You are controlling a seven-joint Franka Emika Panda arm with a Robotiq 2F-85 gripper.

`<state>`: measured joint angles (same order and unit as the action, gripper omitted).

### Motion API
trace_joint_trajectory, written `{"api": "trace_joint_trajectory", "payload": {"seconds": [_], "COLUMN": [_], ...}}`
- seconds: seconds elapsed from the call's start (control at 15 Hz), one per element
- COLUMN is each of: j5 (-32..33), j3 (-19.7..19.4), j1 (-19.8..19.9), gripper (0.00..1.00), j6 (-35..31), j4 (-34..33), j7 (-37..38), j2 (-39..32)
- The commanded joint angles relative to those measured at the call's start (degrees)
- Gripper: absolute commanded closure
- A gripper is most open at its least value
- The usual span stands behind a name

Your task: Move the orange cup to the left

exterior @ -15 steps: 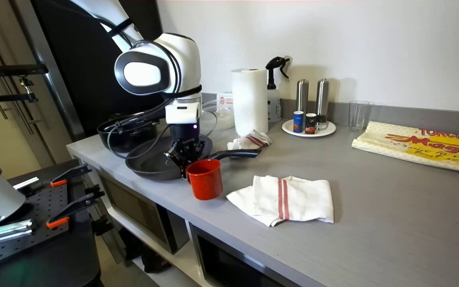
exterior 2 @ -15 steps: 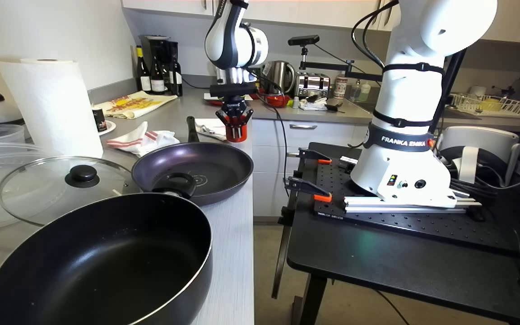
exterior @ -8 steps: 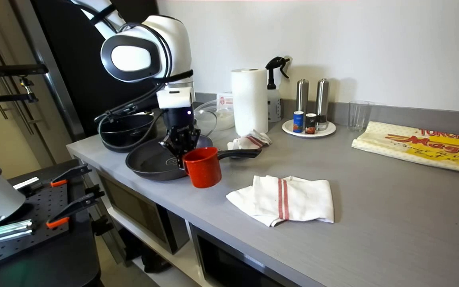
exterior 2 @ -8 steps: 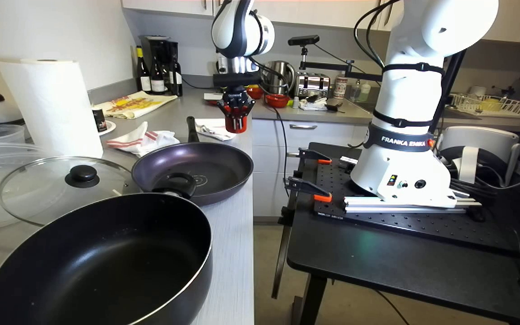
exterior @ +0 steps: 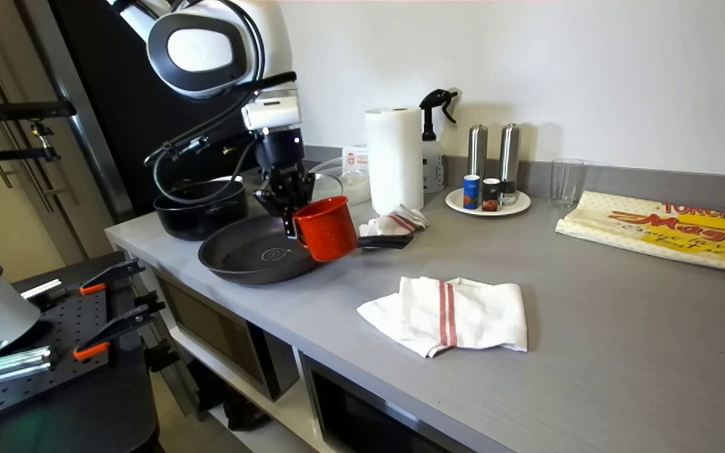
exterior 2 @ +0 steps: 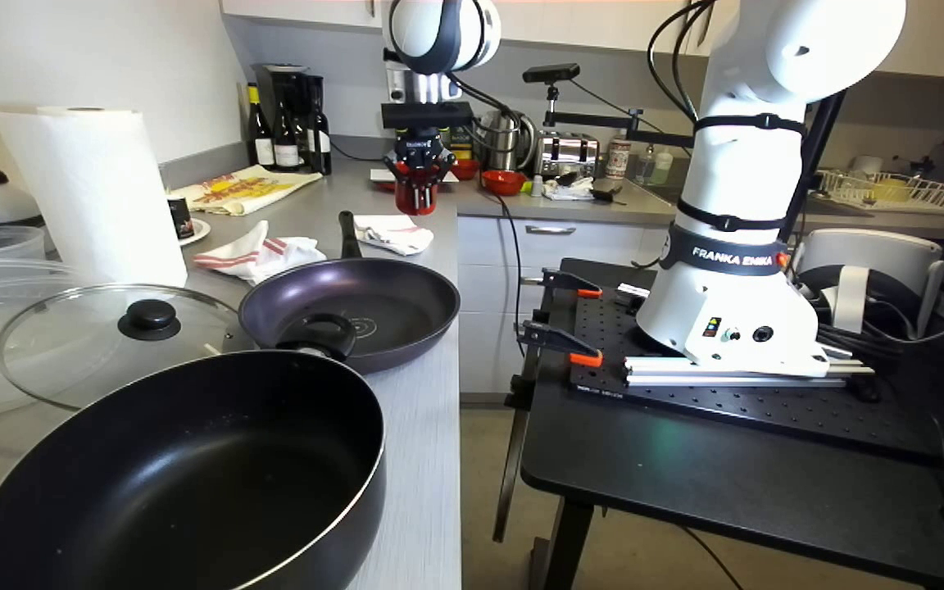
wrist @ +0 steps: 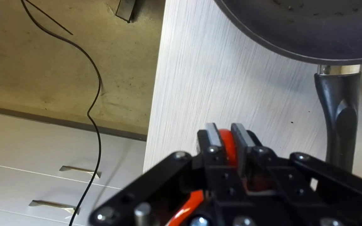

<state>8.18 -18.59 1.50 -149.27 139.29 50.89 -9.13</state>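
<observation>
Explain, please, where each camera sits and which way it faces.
Wrist view: mounted above the tool, which shows; facing down at the counter, floor and frying pan.
In an exterior view: near the black cooking pot, facing along the counter; arm, tool and base show.
In an exterior view: above counter level, facing the orange cup and wall; arm, tool, part of base show.
Both exterior views share the paper towel roll.

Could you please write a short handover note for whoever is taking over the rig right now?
Gripper: shut on the orange cup, apparently by its handle.
Orange cup: tilted, held above the counter, to one side of the frying pan.
Done: cup grasped and clear of the counter.
Remaining: take it left, then likely set it down level and let go; how far left is not shown.
</observation>
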Motion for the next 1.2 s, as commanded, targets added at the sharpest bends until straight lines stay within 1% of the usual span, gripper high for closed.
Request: {"api": "trace_joint_trajectory", "payload": {"seconds": [0.0,0.27,0.53,0.87,1.13], "j5": [3.93,4.21,3.91,3.75,3.85], "j3": [2.27,6.03,9.51,12.83,15.06], "j1": [-0.03,-0.01,-0.47,-1.54,-2.95], "gripper": [0.96,0.96,0.96,0.96,0.96], "j6": [4.85,9.52,14.44,21.23,26.55], "j4": [-1.81,-6.16,-12.09,-20.03,-26.98], "j7": [2.35,1.89,1.46,0.72,-0.41], "j2": [3.25,4.36,4.00,2.08,-0.77]}}
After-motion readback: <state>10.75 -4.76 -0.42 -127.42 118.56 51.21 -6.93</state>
